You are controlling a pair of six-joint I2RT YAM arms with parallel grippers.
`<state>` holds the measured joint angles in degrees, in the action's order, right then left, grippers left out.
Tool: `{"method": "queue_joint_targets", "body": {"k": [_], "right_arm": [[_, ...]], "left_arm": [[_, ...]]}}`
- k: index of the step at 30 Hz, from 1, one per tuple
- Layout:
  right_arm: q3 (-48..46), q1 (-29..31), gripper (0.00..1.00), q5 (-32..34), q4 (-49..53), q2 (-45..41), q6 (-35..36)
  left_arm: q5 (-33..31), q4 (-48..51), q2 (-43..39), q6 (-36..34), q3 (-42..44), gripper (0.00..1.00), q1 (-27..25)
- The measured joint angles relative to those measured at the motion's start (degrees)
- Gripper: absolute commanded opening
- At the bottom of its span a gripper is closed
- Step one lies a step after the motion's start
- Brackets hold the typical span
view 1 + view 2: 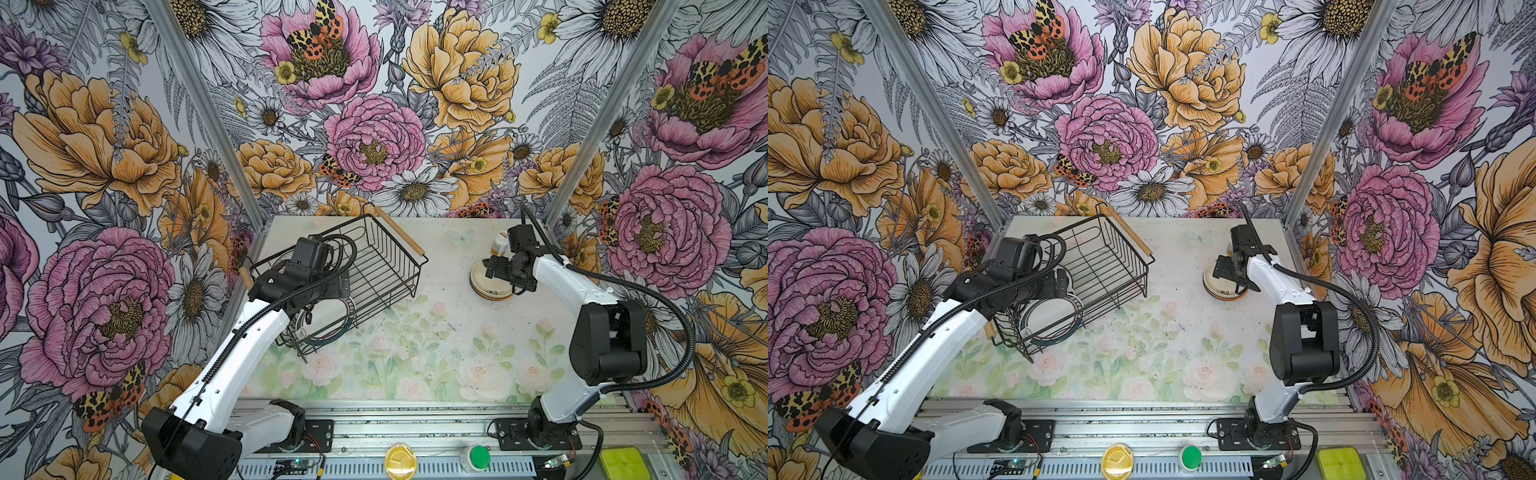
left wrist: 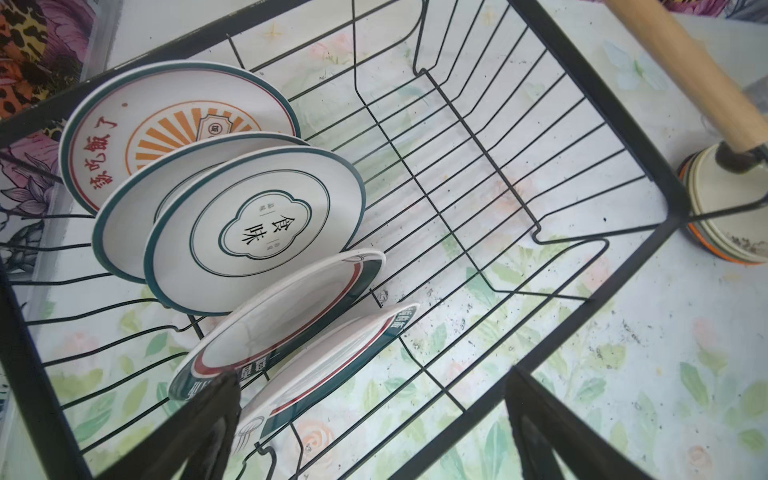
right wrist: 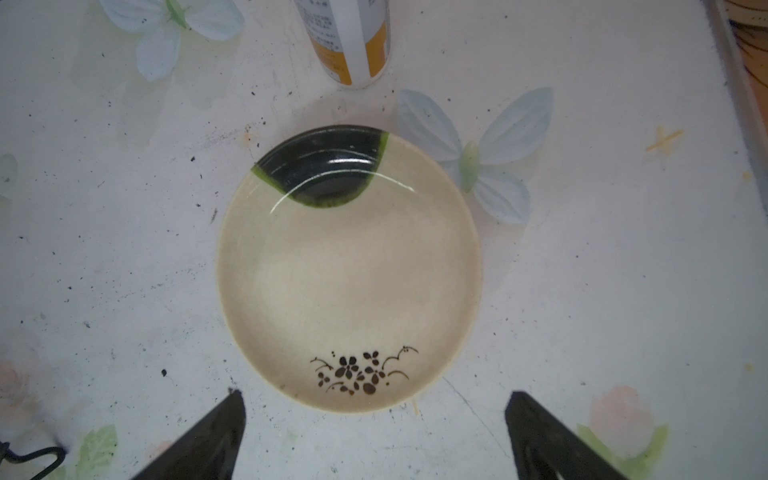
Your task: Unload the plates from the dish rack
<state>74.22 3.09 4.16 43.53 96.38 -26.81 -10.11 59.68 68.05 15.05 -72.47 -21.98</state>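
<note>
Dish rack: a rectangular basket of thin black wire [image 1: 390,266] with a thick black frame and a smooth, round handle of pale wood [image 2: 685,75]. It stands on the tabletop [image 1: 415,353], a matt sheet printed with faint roses.
Plates in the rack: five glossy white round ceramic plates stand on edge at one end. The sunburst plate with red characters [image 2: 166,120] is nearest the end wall. Next come a plain teal-rimmed plate [image 2: 129,216] and a teal-rimmed plate with black characters [image 2: 257,232]. Last, two plates with dark green and red bands [image 2: 291,316] [image 2: 332,365] lean lower.
Plates outside the rack: a small stack [image 1: 490,286], well apart from the rack on its right in both top views. On top lies a shallow cream plate [image 3: 349,282] with a black-and-green arc and small brown flowers.
Bottle: a white-and-orange cylinder [image 3: 349,41] stands just behind the stack, toward the back wall.
Left tool [image 2: 370,382]: black tapered fingers spread wide over the leaning plates in the rack, clamping nothing.
Right tool [image 3: 374,395]: fingers spread wide above the cream plate's flowered edge, empty.
</note>
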Motion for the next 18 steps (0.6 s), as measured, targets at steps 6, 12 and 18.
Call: {"method": "queue_joint_targets", "body": {"k": [6, 12, 18], "right_arm": [[0.00, 0.00, 0.99, -1.97, 0.00, -2.14, 1.27], [-0.79, 0.00, 0.99, -4.04, -0.04, -5.16, 2.47], [-2.62, 0.00, 0.99, -4.92, -0.07, -5.29, 2.95]], "left_arm": [[-1.57, 5.07, 1.07, -5.38, -1.79, 0.96, -0.31], [-3.63, 7.15, 3.87, -12.96, -1.79, 0.91, -0.81], [-3.56, 8.72, 8.39, -18.80, -1.99, 0.91, -2.69]]}}
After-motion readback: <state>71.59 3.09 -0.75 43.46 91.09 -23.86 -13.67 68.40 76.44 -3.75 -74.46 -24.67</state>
